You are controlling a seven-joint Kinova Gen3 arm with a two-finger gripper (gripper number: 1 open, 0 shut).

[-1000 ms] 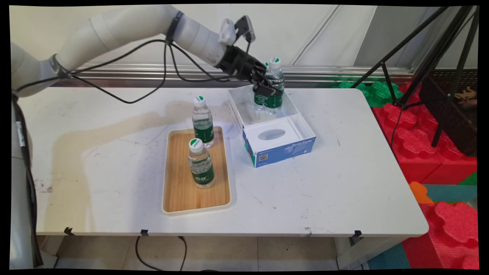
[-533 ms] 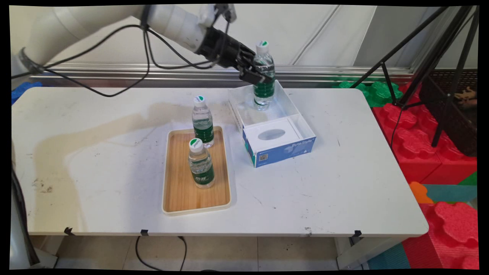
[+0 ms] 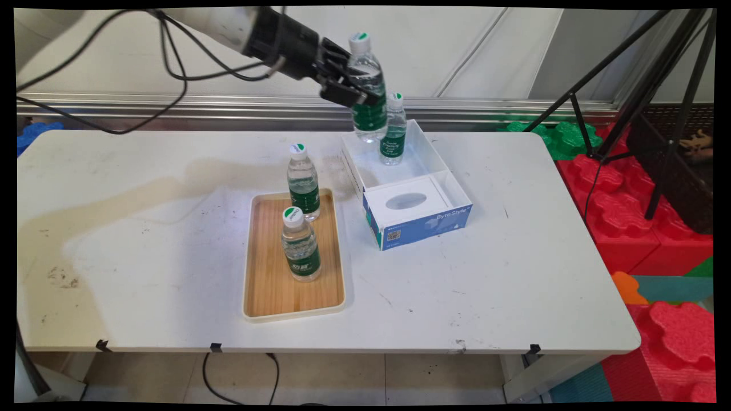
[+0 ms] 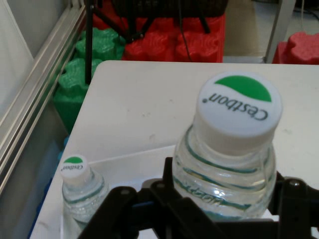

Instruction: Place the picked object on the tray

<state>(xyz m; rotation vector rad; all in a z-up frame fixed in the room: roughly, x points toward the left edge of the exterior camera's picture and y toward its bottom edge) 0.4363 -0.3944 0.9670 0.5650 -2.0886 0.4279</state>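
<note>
My gripper point(image 3: 349, 90) is shut on a clear water bottle point(image 3: 366, 91) with a green label and white cap, held upright in the air above the far left corner of the white and blue box point(image 3: 424, 224). In the hand view the held bottle point(image 4: 230, 154) fills the centre between the black linkage. A second bottle point(image 3: 393, 130) stands inside the box's far compartment, just right of and below the held one; in the hand view this bottle point(image 4: 79, 186) shows at lower left. Two more bottles point(image 3: 302, 182) point(image 3: 300, 244) stand on the wooden tray point(image 3: 268, 285).
The tray lies left of the box near the table's middle. A black tripod point(image 3: 645, 85) stands off the table's right side over red foam blocks point(image 3: 628, 200). Black cables point(image 3: 171, 51) hang from the arm at upper left.
The gripper has lifted its bottle up out of the box and moved it left, uncovering the second bottle that stays standing in the box.
</note>
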